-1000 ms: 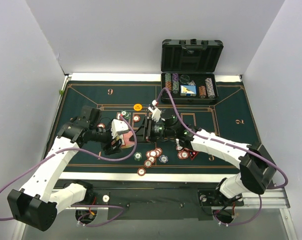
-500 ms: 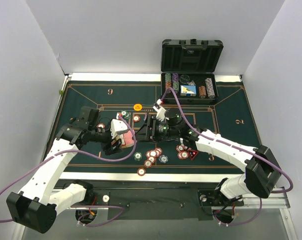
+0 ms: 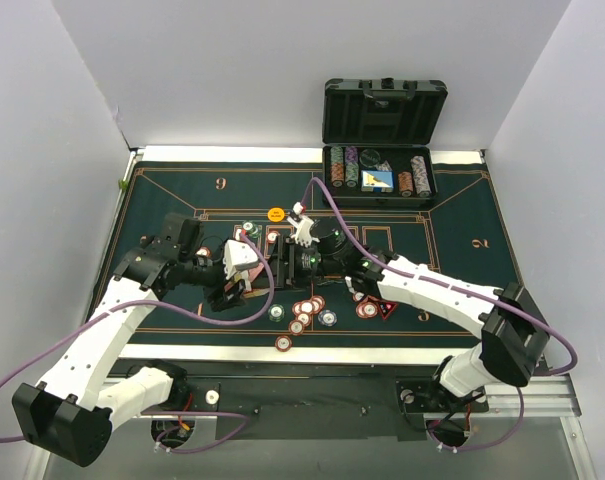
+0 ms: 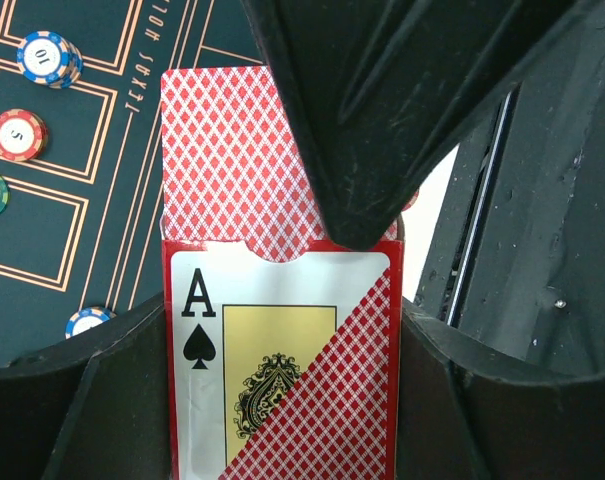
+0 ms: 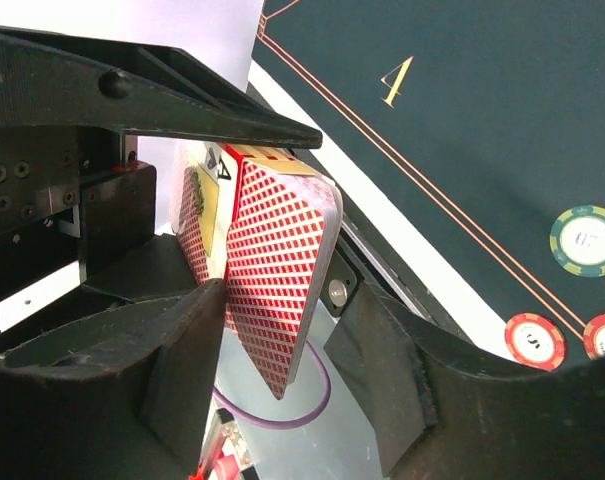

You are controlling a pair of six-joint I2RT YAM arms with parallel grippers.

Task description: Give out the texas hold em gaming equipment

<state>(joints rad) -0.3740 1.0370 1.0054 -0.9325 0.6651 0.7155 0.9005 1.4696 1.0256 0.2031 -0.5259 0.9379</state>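
Over the middle of the green mat (image 3: 182, 195), my two arms meet nose to nose. My left jaws are clamped on the card box (image 4: 282, 390). Its ace-of-spades face is turned to my left wrist camera, one finger lies across the front, and the box is held up off the desk. The deck (image 5: 277, 270) of red-backed cards stands partly out of the box's open end.

What has changed is on my right side. A second ago my right jaws were narrower and sat a little further to the right. Since then the right arm has slid in toward the box and the jaws have spread. Now they stand about half open, one finger on each side of the deck's exposed end. I see a sliver of daylight on one side, so I judge they are around the cards, not yet gripping them.

That tells me I am at the point of drawing the deck out of its box, with the left holding firm while the right closes and pulls. No cards are dealt yet. Some chips (image 3: 304, 308) already lie scattered on the mat near my arms, with an orange disc (image 3: 275, 214) beyond them, and more stacks wait in the open black case (image 3: 382, 120) at the far edge. The pinch must land squarely, or the cards may fan out and spill.
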